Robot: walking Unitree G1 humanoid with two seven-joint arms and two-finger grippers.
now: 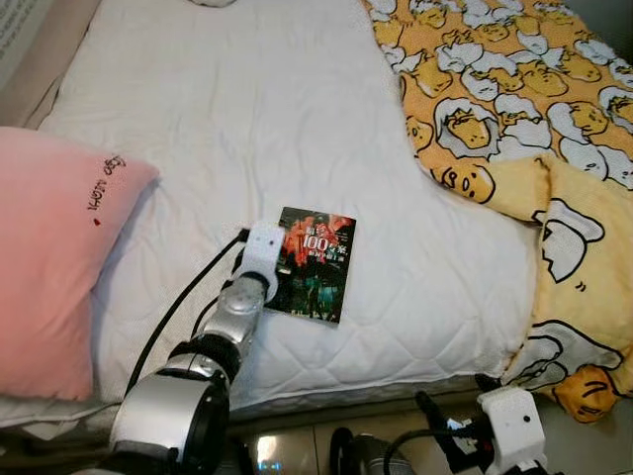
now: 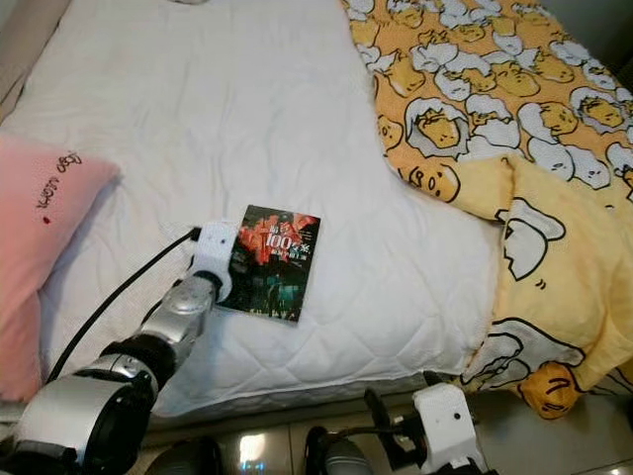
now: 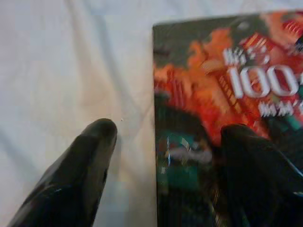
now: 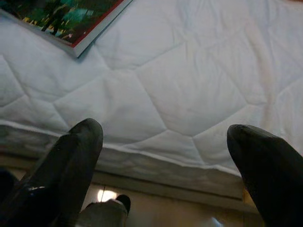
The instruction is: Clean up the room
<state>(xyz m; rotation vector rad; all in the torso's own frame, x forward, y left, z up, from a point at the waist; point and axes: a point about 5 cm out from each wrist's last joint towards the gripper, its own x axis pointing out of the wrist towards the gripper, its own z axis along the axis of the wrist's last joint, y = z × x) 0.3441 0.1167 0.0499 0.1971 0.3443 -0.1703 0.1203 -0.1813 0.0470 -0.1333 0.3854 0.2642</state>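
Observation:
A dark book with a red and orange cover and "100" in white lies flat on the white quilted bed, near its front edge. My left gripper is open at the book's left edge. One black finger is above the sheet beside the book. The other finger is over the cover. My right gripper is open and holds nothing. It hangs low in front of the mattress edge, with a corner of the book beyond it.
A pink pillow lies at the bed's left. A yellow cartoon-print blanket covers the right side and drapes over the front right corner. Tiled floor runs below the mattress edge.

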